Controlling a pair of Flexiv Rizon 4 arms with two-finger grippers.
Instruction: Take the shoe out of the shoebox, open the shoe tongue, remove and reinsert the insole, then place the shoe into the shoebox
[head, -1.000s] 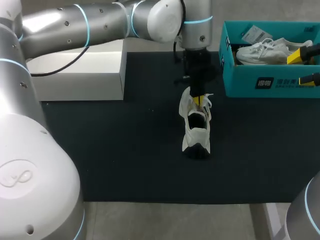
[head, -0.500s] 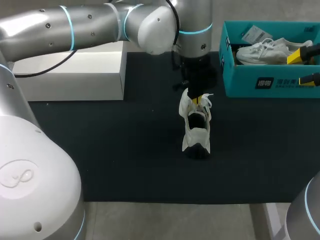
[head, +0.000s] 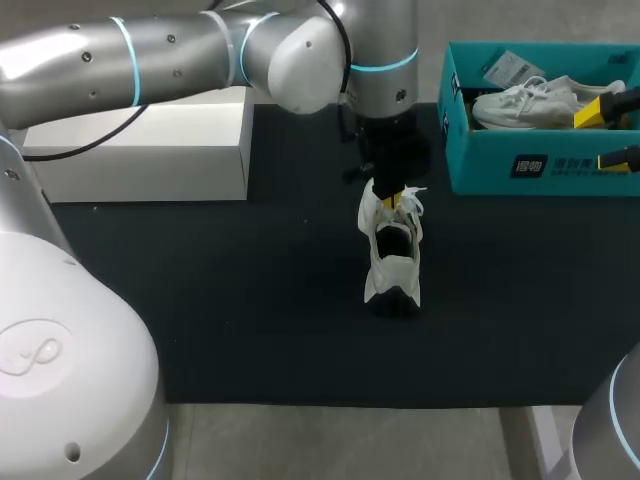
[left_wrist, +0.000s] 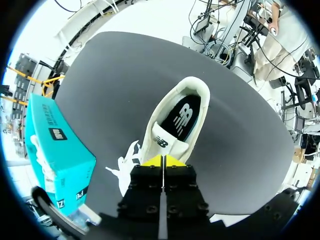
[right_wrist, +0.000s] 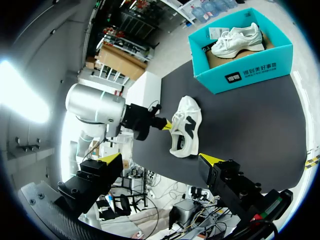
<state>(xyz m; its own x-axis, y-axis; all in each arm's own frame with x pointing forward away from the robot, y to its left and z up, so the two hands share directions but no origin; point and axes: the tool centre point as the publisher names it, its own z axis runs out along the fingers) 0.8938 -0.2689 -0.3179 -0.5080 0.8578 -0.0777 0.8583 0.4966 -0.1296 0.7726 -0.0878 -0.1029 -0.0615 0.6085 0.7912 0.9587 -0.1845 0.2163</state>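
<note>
A white shoe lies on the black mat near the middle, its heel toward the front edge. My left gripper comes down from above and is shut on the shoe tongue. In the left wrist view its yellow tips are pressed together at the tongue's edge, with the dark insole showing inside the shoe. The teal shoebox stands at the back right with a second white shoe inside. My right gripper hangs open by the box, with nothing between its fingers; from there the shoe lies ahead of this gripper.
A white box stands on the mat's back left corner. The shoebox rests on the mat's far right corner. Bare mat stretches left of the shoe and toward the front edge.
The left arm's upper links have swung slightly leftward. Its gripper and the shoe stay almost where they were. The right gripper has not moved.
</note>
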